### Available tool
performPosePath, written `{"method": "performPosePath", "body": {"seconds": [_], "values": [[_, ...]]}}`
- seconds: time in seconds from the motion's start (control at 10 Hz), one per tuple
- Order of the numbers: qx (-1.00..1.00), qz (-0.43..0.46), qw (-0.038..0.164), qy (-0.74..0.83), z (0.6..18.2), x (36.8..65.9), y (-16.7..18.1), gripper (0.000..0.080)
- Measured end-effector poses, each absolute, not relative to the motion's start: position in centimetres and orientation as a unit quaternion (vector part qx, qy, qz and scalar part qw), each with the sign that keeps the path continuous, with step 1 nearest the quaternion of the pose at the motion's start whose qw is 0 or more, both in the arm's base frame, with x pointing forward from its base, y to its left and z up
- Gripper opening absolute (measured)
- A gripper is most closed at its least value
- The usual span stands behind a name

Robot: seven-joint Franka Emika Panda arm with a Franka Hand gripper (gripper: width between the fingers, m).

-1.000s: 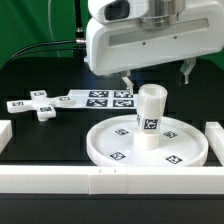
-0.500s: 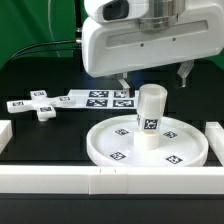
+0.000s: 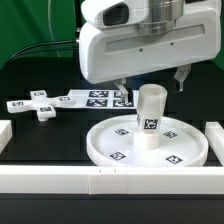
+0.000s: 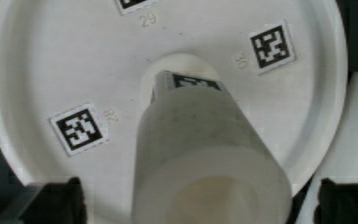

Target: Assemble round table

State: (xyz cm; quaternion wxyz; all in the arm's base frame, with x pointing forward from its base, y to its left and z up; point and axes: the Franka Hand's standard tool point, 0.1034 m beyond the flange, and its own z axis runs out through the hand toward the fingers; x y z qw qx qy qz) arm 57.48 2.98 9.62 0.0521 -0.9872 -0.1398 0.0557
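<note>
Tool released, jaws spread either side of upright leg, not gripping, likely positioned to grab and twist it. Leg stands centred on round disc, near middle of table. Cross piece lies unused at the exterior view's left.

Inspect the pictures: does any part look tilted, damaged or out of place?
Nothing stands out. The leg stands upright at the middle of the disc, the cross-shaped piece lies flat nearby, and the open claw straddles the leg's top.
</note>
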Motion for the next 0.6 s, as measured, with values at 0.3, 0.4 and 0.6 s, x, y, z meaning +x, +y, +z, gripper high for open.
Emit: {"method": "performPosePath", "body": {"seconds": [0.3, 0.4, 0.6], "values": [[-0.987, 0.057, 0.052, -0.139, 9.43, 57.33, 2.94, 0.0516], [-0.987, 0.057, 0.052, -0.139, 9.42, 57.33, 2.95, 0.0516], [-0.987, 0.057, 0.052, -0.139, 9.42, 57.33, 2.94, 0.0404]]}}
